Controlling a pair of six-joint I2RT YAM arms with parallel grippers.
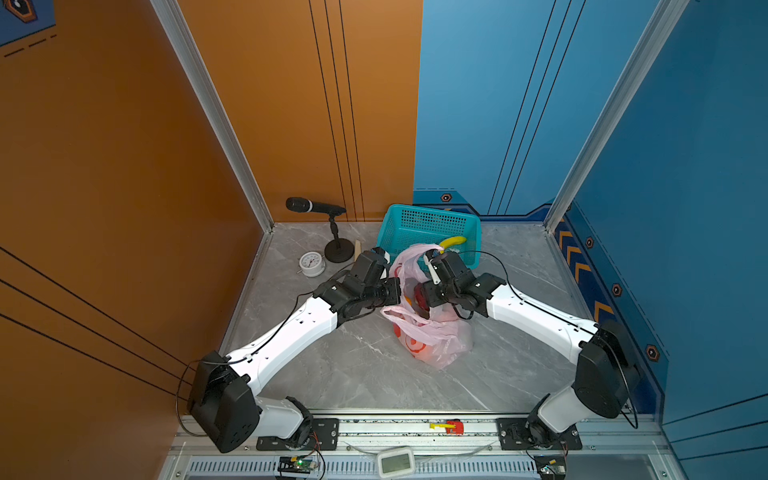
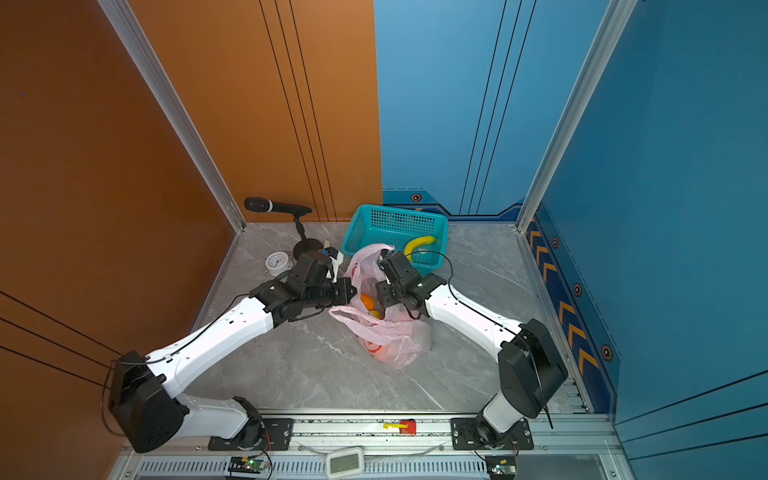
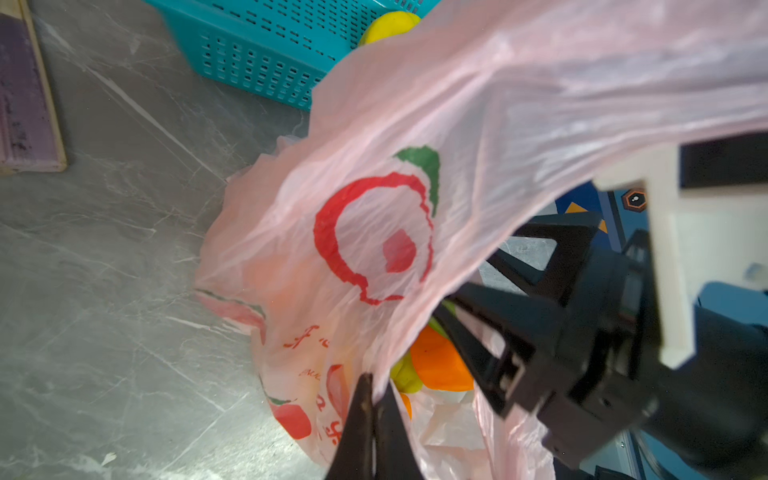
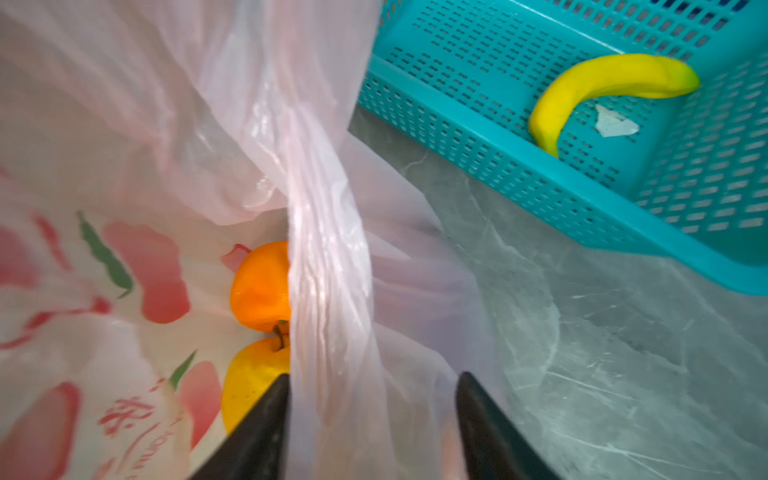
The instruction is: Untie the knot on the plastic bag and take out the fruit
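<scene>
Rim of plastic bag is being pinched by clenched L hand. R hand is being held released, astride a fold.

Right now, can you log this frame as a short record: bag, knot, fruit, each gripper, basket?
bag: pale-pink plastic bag, slumped, mouth gaping
knot: no tied knot visible
fruit: orange and yellow fruit inside the bag
left gripper: shut on the bag's edge
right gripper: open, strip of bag film between its jaws
basket: teal basket beyond the bag, holding a banana
</scene>
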